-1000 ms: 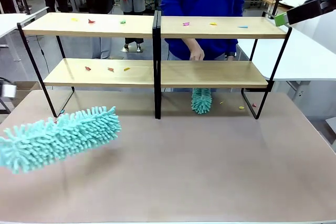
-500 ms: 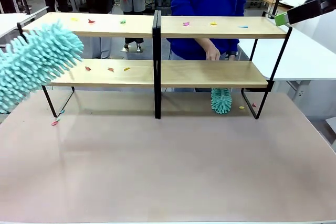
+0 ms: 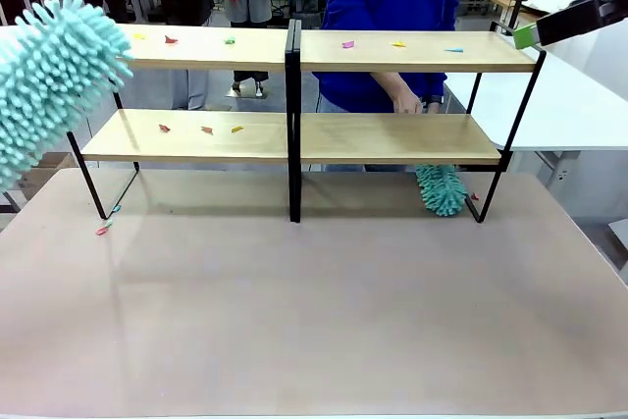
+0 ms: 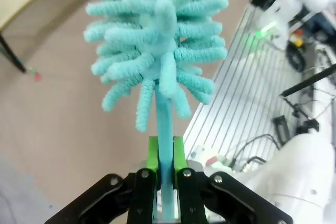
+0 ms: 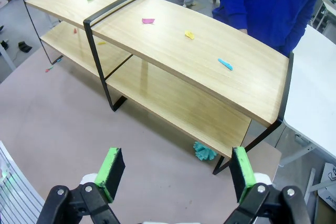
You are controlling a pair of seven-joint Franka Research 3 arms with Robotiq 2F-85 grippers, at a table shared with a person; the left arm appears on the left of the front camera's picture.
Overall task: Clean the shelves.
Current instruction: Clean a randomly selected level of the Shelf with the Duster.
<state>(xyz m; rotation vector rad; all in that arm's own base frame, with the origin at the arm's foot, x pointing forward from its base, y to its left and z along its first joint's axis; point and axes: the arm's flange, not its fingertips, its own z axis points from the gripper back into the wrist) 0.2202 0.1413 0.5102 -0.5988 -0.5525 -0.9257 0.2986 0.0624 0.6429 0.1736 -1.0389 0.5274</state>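
Two-tier shelves (image 5: pixel 199 51), beyond spread right hand (image 5: pixel 176 174)

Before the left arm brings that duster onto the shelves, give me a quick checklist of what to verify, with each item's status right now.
1. Grip: the left gripper is shut on the handle of the duster: ok.
2. Clearance: duster head free of the frame of the shelves at the left end: cannot tell, they overlap in the front view.
3. Upper left board free of scraps: not ok, several coloured bits lie there.
4. Other arm: the right gripper is open, empty and above the right end: ok.
5. The person's hand is away from the left half: ok, it is behind the right half.
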